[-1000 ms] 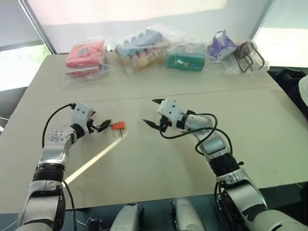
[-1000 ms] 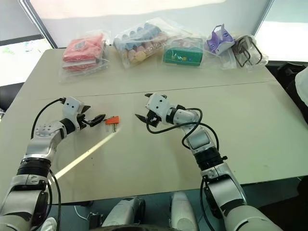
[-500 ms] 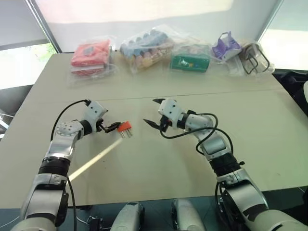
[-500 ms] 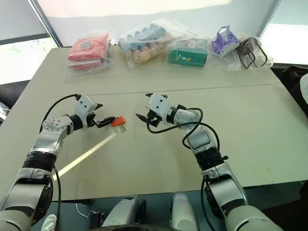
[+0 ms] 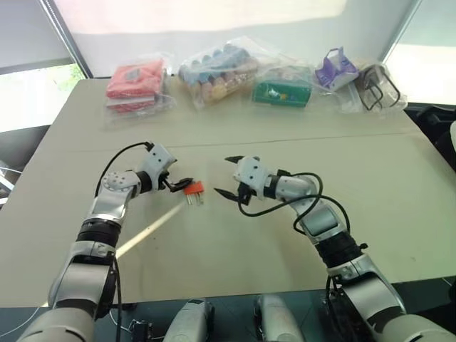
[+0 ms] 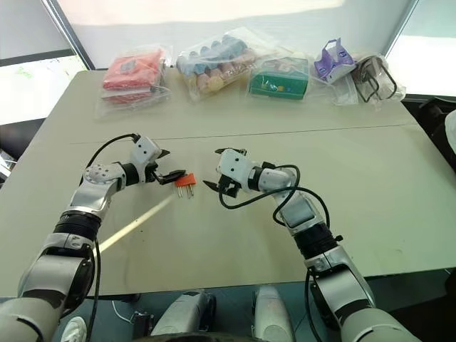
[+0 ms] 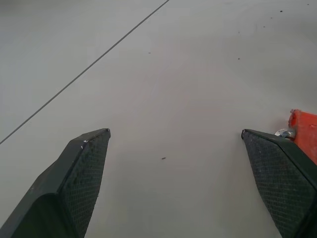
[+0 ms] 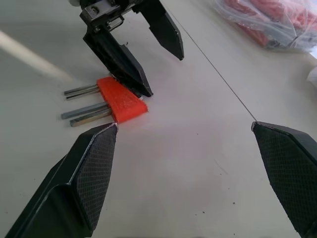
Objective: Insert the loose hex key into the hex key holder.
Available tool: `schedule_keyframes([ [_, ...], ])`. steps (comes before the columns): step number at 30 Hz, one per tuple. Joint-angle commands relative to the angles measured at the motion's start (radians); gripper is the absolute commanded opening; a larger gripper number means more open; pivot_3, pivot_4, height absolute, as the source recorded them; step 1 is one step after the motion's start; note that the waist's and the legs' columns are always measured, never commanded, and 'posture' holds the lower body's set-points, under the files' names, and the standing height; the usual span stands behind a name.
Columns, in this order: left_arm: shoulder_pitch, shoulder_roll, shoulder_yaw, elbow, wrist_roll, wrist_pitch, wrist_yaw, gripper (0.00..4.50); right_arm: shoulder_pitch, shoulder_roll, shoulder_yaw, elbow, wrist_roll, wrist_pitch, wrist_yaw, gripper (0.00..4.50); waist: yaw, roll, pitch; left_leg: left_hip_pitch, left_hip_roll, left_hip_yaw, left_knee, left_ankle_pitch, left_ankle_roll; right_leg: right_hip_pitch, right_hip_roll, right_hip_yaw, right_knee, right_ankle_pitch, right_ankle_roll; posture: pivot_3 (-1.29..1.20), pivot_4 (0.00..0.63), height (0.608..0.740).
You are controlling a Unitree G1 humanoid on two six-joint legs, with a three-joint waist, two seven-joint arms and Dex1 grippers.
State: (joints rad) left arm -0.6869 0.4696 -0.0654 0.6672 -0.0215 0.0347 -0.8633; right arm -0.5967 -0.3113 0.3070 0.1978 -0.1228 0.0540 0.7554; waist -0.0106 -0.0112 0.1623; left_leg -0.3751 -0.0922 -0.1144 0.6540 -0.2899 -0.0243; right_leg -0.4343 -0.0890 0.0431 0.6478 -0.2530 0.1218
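Observation:
The hex key holder (image 5: 194,189), a small red-orange block with a few thin metal keys sticking out toward me, lies flat on the beige table (image 5: 399,214). My left gripper (image 5: 176,183) is open just to its left, and the right wrist view shows its lower finger (image 8: 124,64) resting against the block (image 8: 121,101). The block's edge (image 7: 304,139) peeks from behind one finger in the left wrist view. My right gripper (image 5: 224,175) hangs open just right of the holder, with nothing between its fingers. The loose hex key is out of view.
Along the table's far edge lie clear bags: a red packet (image 5: 134,80), colourful pieces (image 5: 217,68), a green box (image 5: 281,92), a purple item (image 5: 333,68) and black clips (image 5: 374,85). A thin seam (image 5: 320,140) crosses the tabletop. A pale light streak (image 5: 149,228) runs below the holder.
My left gripper has swung right against the holder, and the block has slid a little to the right with it. The right gripper has hardly moved.

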Motion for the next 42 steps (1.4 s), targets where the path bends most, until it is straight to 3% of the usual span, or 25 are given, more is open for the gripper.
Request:
schedule_keyframes([
  [1, -0.008, -0.009, -0.030, 0.007, 0.018, -0.002, -0.013, 4.45, -0.015, 0.006, 0.010, -0.025, 0.001, -0.018, 0.005, 4.50, -0.001, 0.000, 0.000, 0.000, 0.000, 0.000, 0.000, 0.000, 0.000, 0.000, 0.000, 0.000, 0.000, 0.000, 0.000, 0.00, 0.150, 0.740],
  [7, 0.043, 0.045, 0.064, -0.143, -0.044, 0.076, 0.028, 4.45, -0.070, 0.022, 0.022, 0.065, 0.011, -0.040, 0.042, 4.50, -0.011, 0.000, 0.000, 0.000, 0.000, 0.000, -0.001, 0.000, 0.000, -0.001, 0.000, 0.000, 0.000, 0.000, 0.000, 0.00, 0.150, 0.740],
  [21, 0.313, 0.146, 0.265, -0.824, -0.260, 0.515, 0.139, 4.45, -0.278, 0.125, 0.054, 0.480, 0.014, -0.153, 0.188, 4.50, -0.038, 0.000, 0.000, -0.001, 0.002, 0.001, -0.004, 0.000, 0.000, -0.005, 0.001, 0.001, 0.001, 0.000, 0.000, 0.00, 0.150, 0.740],
  [33, 0.451, 0.172, 0.325, -1.038, -0.382, 0.671, 0.183, 4.45, -0.370, 0.213, 0.053, 0.767, -0.032, -0.290, 0.157, 4.50, -0.040, 0.000, 0.000, -0.001, 0.002, 0.001, -0.005, 0.000, -0.001, -0.005, 0.001, 0.001, 0.001, 0.000, 0.000, 0.00, 0.150, 0.740],
  [42, 0.476, 0.190, 0.344, -1.070, -0.412, 0.680, 0.225, 4.45, -0.391, 0.228, 0.051, 0.855, -0.047, -0.347, 0.188, 4.50, -0.053, 0.000, 0.000, 0.000, 0.002, 0.000, -0.005, 0.000, -0.001, -0.004, 0.001, 0.001, 0.002, 0.000, 0.000, 0.00, 0.150, 0.740],
])
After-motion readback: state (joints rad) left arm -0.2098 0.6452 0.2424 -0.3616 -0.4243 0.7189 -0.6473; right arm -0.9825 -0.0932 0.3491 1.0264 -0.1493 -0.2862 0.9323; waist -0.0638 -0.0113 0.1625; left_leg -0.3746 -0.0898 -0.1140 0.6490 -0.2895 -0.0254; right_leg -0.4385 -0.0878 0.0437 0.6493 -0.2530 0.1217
